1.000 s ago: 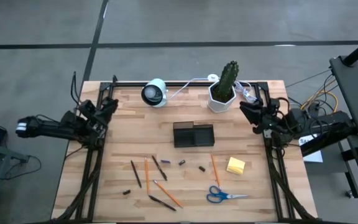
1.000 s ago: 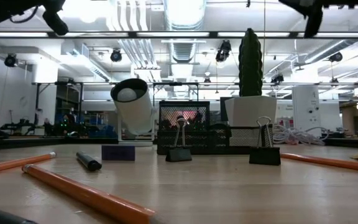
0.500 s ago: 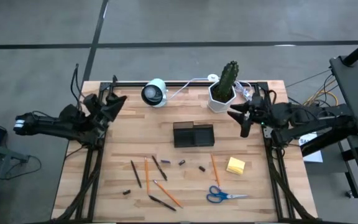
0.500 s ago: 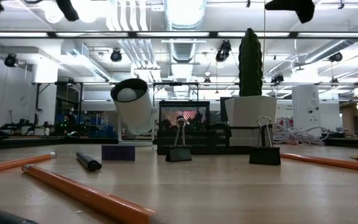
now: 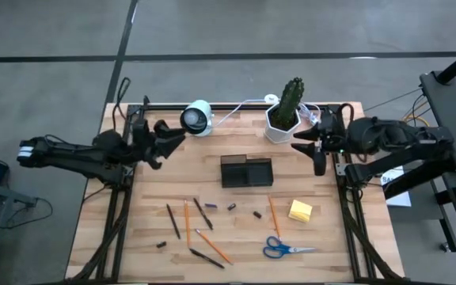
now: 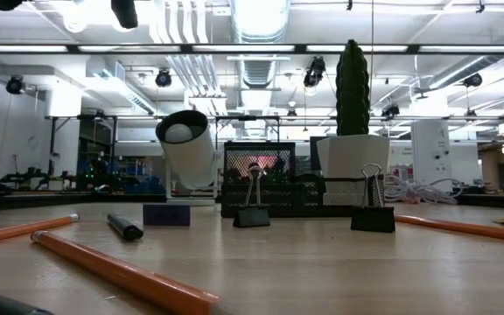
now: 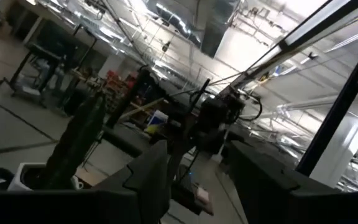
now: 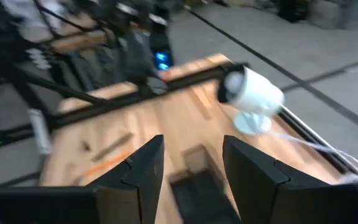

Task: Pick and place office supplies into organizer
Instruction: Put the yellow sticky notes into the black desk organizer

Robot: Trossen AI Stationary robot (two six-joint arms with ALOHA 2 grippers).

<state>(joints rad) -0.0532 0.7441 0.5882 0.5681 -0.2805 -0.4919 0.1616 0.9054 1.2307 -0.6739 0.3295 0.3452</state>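
Your left gripper (image 5: 167, 141): parted, empty, near left edge | your right gripper (image 5: 310, 150): parted, empty, beside cactus pot (image 5: 282, 125) | organizer (image 5: 246, 172): bare table (image 5: 323, 241) around it

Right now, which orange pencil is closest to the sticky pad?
The lone orange pencil just left of the yellow sticky pad, above the scissors. The other two orange pencils lie left of the organizer.

White lamp (image 5: 197, 118) beside potted cactus (image 5: 286, 111), apparently cabled.
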